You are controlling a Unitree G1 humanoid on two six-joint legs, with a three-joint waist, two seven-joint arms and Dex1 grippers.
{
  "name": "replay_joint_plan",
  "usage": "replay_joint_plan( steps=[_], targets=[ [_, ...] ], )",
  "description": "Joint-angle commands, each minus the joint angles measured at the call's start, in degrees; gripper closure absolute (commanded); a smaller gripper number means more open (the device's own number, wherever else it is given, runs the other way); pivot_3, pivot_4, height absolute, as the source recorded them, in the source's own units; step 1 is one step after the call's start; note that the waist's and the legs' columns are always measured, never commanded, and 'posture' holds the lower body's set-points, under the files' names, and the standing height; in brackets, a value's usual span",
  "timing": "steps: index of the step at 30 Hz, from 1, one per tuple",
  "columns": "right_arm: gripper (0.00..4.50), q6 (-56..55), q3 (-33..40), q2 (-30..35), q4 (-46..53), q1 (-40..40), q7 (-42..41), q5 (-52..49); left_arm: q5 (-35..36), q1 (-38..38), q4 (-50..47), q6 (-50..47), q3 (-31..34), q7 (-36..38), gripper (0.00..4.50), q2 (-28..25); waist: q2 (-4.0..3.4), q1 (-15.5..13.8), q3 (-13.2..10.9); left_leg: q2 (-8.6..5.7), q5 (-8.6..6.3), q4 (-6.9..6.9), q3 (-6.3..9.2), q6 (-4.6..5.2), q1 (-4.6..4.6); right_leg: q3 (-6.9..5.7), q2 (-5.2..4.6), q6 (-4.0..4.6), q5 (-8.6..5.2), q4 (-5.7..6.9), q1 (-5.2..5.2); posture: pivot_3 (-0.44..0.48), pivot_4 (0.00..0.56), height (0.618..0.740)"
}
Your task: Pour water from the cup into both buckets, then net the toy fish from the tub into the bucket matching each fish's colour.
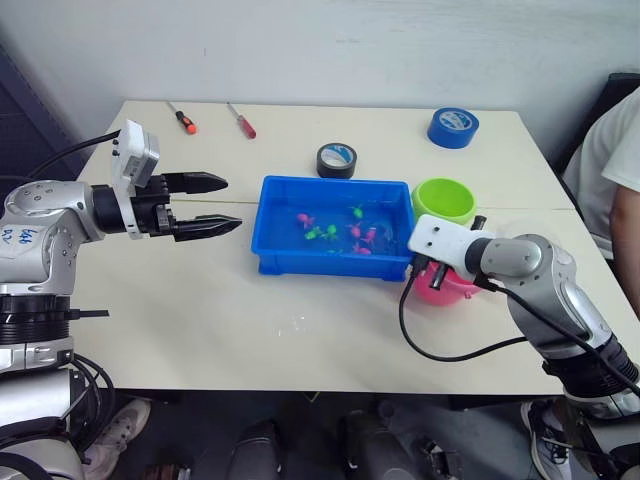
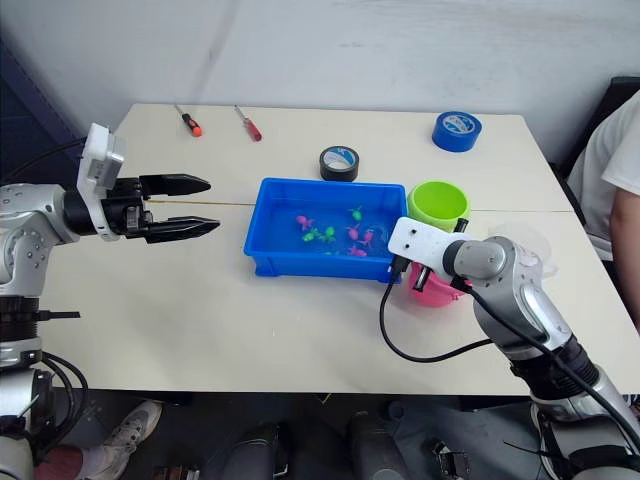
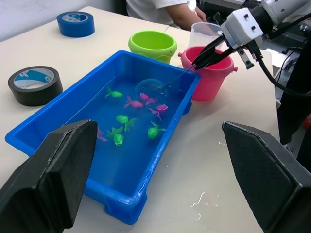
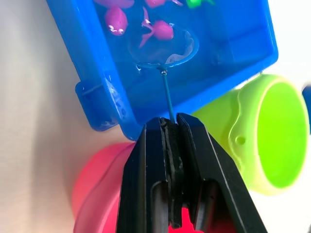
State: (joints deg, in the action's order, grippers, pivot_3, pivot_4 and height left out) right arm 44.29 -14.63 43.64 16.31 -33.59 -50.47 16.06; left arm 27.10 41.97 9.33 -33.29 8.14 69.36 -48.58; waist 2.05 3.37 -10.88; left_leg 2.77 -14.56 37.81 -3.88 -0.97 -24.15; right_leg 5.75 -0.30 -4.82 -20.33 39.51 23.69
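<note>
Right gripper [image 4: 170, 127]: black fingers clamped on the thin dark stick of the small blue-rimmed round net [image 4: 164, 47].
Net: hoop dipped in the shallow bright blue plastic tub [image 1: 280, 230], a pink toy fish [image 4: 159, 30] at its rim.
Left gripper [image 1: 220, 205]: fingers spread, holding nothing, above the table left of the tub.
Buckets: lime green plastic pail [image 1: 444, 199] and pink plastic pail [image 3: 209, 80] side by side at the tub's right end.

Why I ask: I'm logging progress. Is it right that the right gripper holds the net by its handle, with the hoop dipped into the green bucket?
Not quite. The right gripper does hold the net by its handle, but the right wrist view shows the hoop dipped into the blue tub beside a pink fish, not the green bucket.
</note>
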Motion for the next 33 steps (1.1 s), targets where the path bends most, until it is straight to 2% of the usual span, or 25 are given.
replay_joint_plan(
  steps=[1,19,33],
  targets=[
    [4.50,4.36,3.06,-0.27,3.71,-1.83,-0.46,-2.49,1.06,0.28,-1.81,0.21,1.65,-0.31,0.03,-1.20,0.00,0.00,0.00,0.00,0.00,0.00,0.00,0.00,0.00,0.00,0.00,0.00,0.00,0.01,0.00,0.000,0.150,0.734],
    [4.50,28.85,9.41,-6.90,8.25,-7.57,3.69,-18.95,0.81,0.72,-1.26,0.37,1.28,-0.39,0.03,-1.27,0.00,0.02,0.00,0.00,0.00,0.00,0.03,0.00,-0.01,0.06,-0.01,0.00,0.00,0.00,0.00,0.000,0.150,0.734],
    [4.50,30.36,13.60,-6.20,8.25,-9.03,7.72,-27.37,-0.59,0.87,1.41,2.69,0.22,1.55,0.03,-2.16,0.00,0.09,0.00,0.00,-0.01,-0.02,0.03,0.02,-0.02,0.10,-0.01,0.00,0.00,-0.03,0.00,0.000,0.150,0.734]
  ],
)
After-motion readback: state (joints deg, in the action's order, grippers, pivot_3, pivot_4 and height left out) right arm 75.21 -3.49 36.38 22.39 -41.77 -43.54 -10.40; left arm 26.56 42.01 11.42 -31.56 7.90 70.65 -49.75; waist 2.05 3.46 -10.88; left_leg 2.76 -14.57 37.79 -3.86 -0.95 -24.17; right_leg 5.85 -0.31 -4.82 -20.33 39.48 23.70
